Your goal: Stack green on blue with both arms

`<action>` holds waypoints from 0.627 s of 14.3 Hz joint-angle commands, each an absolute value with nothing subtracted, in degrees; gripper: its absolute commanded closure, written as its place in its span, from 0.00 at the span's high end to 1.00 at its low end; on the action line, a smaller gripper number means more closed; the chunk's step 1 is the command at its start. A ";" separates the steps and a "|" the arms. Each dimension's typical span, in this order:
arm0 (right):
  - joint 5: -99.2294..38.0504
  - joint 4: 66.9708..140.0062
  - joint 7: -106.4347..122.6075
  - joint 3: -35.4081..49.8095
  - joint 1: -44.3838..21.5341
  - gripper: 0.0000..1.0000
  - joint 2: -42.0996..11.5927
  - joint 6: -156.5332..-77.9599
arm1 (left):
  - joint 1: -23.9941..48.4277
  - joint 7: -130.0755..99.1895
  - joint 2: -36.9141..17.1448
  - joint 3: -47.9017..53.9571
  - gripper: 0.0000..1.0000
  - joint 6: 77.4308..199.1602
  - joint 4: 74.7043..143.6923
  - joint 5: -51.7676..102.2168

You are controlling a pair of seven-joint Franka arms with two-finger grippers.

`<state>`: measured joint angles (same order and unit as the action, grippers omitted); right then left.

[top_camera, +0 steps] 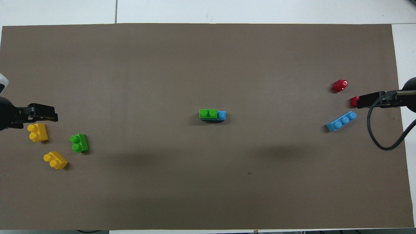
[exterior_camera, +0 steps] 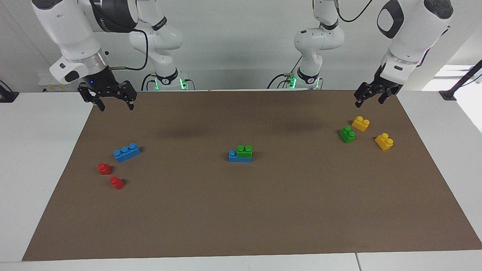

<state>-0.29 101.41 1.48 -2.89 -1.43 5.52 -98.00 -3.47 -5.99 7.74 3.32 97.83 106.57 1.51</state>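
A green brick (exterior_camera: 244,150) (top_camera: 208,113) sits stacked on one end of a blue brick (exterior_camera: 237,157) (top_camera: 221,115) at the middle of the brown mat. A second green brick (exterior_camera: 347,134) (top_camera: 79,143) lies loose toward the left arm's end, between two yellow ones. A second blue brick (exterior_camera: 127,152) (top_camera: 341,121) lies loose toward the right arm's end. My left gripper (exterior_camera: 371,101) (top_camera: 44,114) hangs open and empty in the air over the mat's edge, close to the yellow bricks. Raised over the mat's edge at its own end, my right gripper (exterior_camera: 115,107) (top_camera: 365,99) is open and empty.
Two yellow bricks (exterior_camera: 360,123) (exterior_camera: 384,141) flank the loose green one. Two small red bricks (exterior_camera: 104,168) (exterior_camera: 117,183) lie by the loose blue one. The brown mat (exterior_camera: 263,210) covers most of the white table.
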 commanded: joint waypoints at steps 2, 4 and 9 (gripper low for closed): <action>0.00 100.20 0.62 -2.20 -0.44 1.00 5.54 -96.42 | -1.68 -6.86 -0.34 2.55 1.00 92.38 98.00 1.94; -0.09 98.10 0.62 -2.20 -0.53 1.00 5.01 -93.53 | -1.67 -6.59 -0.35 3.07 1.00 92.03 97.65 1.93; -0.18 93.69 0.35 -1.93 -0.88 1.00 3.43 -89.74 | -1.67 -6.24 0.00 2.64 1.00 87.36 96.69 1.76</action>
<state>-0.30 96.57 1.41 -2.70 -1.30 5.01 -91.69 -2.25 -6.03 0.14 3.28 89.59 98.63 1.51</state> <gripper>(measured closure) 0.000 0.000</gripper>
